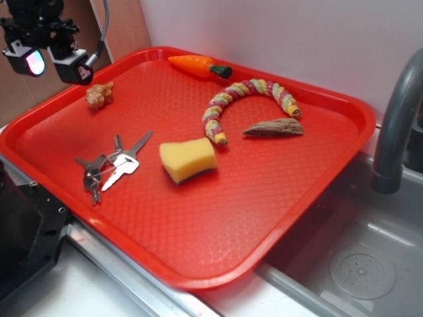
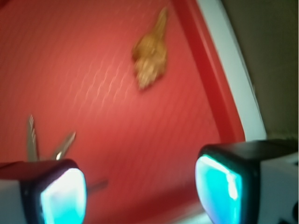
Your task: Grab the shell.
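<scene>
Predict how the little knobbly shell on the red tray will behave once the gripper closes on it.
The shell looks rigid, so it probably won't flex. Its knobbly, tapered form may twist or slip between the open gripper pads. Being small, it is likely light and might skid on the tray.

I see my pincer [image 1: 54, 63] hanging above the red tray's [image 1: 284, 191] far-left corner, its 2 fingers apart and empty. The shell [image 1: 99, 96] lies just below it on the tray, well apart from the keys [image 1: 109, 168] and yellow sponge [image 1: 188, 160].
</scene>
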